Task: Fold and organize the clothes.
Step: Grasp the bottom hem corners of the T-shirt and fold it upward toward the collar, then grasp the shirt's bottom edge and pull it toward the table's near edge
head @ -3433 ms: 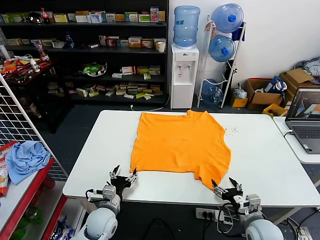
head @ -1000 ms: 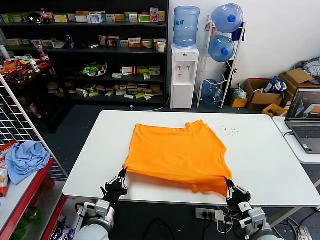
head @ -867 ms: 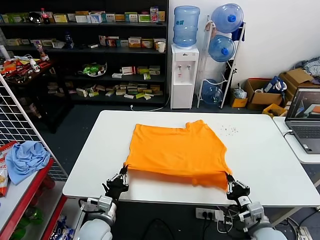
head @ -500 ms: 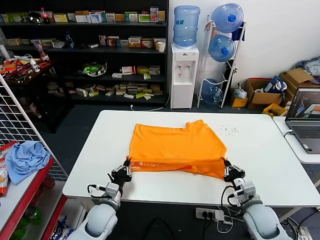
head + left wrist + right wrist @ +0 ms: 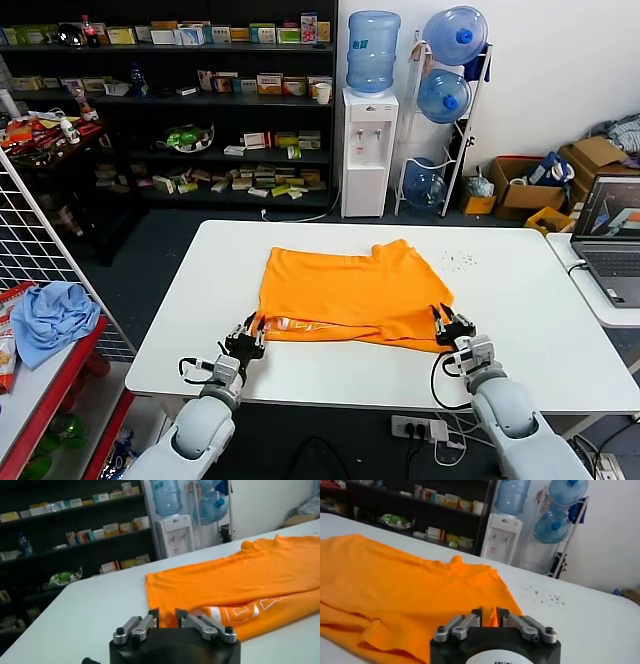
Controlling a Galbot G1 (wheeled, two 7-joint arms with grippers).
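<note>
The orange T-shirt (image 5: 350, 285) lies on the white table (image 5: 530, 310), its near hem lifted and carried back over the body, so white lettering (image 5: 300, 324) shows on the underside. My left gripper (image 5: 251, 335) is opening at the hem's left corner; in the left wrist view (image 5: 166, 616) orange fabric (image 5: 235, 580) sits between the fingers. My right gripper (image 5: 451, 326) is opening at the hem's right corner; the right wrist view (image 5: 489, 614) shows a fold of the shirt (image 5: 395, 585) between the fingers.
A laptop (image 5: 610, 240) stands on a side table at the right. A wire rack at the left holds a light blue cloth (image 5: 50, 310). Shelves, a water dispenser (image 5: 368, 150) and bottles stand behind the table.
Both grippers closed on the near hem corners, lifted them and have carried them away from the table's front edge, folding the hem over and exposing the white lettering.
</note>
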